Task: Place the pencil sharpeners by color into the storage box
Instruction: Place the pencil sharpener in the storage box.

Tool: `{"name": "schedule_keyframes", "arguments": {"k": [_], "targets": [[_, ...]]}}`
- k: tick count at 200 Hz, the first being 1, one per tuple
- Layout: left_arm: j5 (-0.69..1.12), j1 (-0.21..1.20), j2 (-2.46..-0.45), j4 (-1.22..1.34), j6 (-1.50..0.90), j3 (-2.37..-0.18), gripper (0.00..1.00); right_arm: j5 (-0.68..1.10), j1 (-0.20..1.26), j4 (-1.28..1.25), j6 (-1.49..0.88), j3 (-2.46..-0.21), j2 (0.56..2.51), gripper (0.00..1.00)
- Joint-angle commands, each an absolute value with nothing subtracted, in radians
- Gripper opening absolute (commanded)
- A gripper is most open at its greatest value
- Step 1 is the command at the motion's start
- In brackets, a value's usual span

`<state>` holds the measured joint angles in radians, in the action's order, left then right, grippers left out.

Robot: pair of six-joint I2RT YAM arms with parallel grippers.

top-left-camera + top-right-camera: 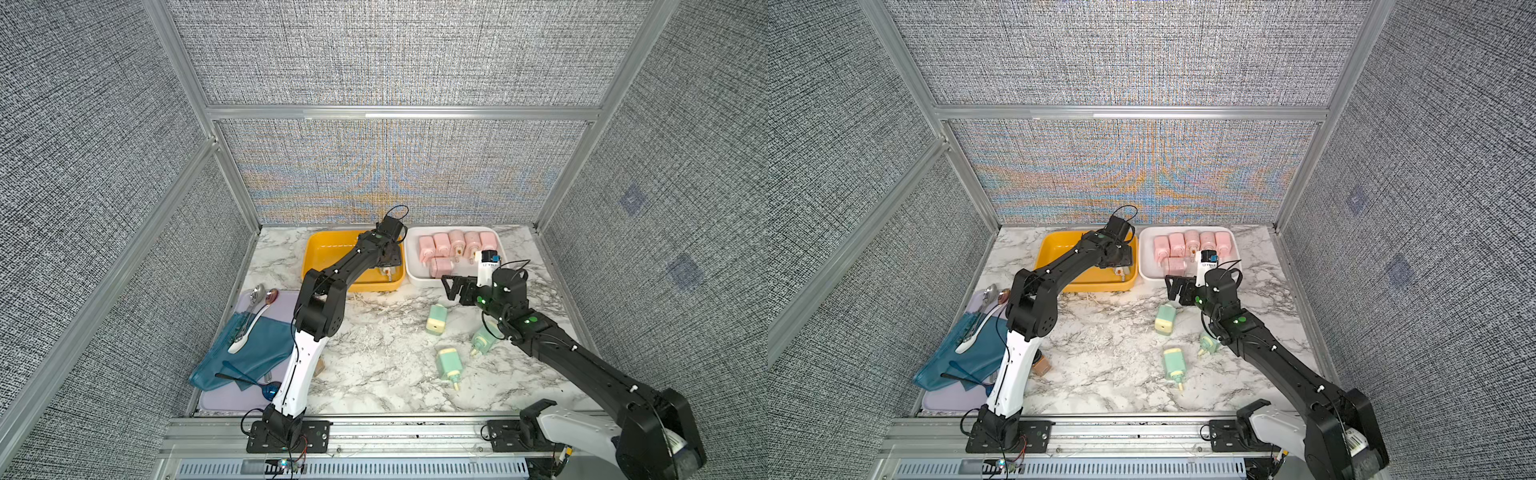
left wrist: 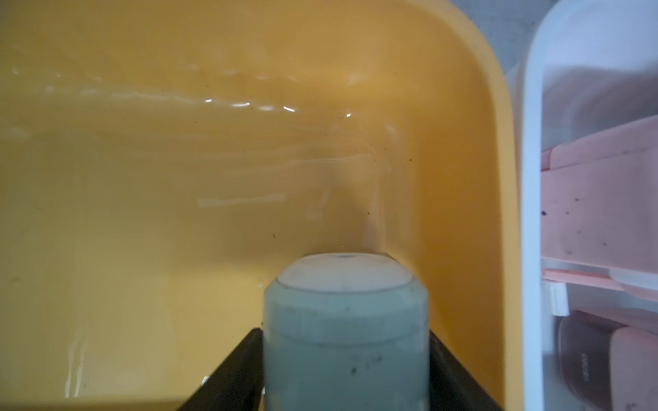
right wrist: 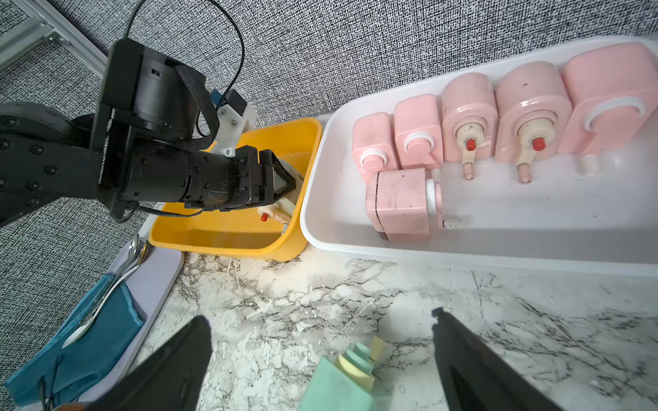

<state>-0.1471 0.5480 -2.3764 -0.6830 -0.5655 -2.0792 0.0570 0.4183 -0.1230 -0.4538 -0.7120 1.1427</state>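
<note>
The white tray [image 1: 412, 258] holds six pink sharpeners [image 1: 457, 243], five in a row and one on its side in front. In the yellow bin [image 1: 328, 253] beside it, a green sharpener [image 2: 345, 320] sits between the jaws of the left claw [image 3: 296, 185], though I cannot tell whether they pinch it. Three more green sharpeners [image 1: 449, 363] lie on the bench [image 1: 374, 353], one near the wide-open right claw [image 3: 320, 316].

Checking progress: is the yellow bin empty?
Not empty: one mint green sharpener is inside the yellow bin, between the jaws of the left gripper.
</note>
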Motion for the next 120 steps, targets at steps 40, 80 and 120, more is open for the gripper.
{"name": "schedule_keyframes", "arguments": {"k": [40,80,120], "targets": [[-0.099,0.546,-2.341,-0.698,-0.576,-2.077,0.72,0.049,0.420,-0.130,-0.453,-0.700,1.134,0.99],[-0.068,0.546,-2.327,-0.690,-0.601,-2.051,0.78,0.048,0.424,-0.130,-0.454,-0.694,1.127,0.99],[-0.088,0.543,-2.294,-0.682,-0.606,-2.021,0.83,0.049,0.425,-0.131,-0.456,-0.695,1.130,0.99]]}}
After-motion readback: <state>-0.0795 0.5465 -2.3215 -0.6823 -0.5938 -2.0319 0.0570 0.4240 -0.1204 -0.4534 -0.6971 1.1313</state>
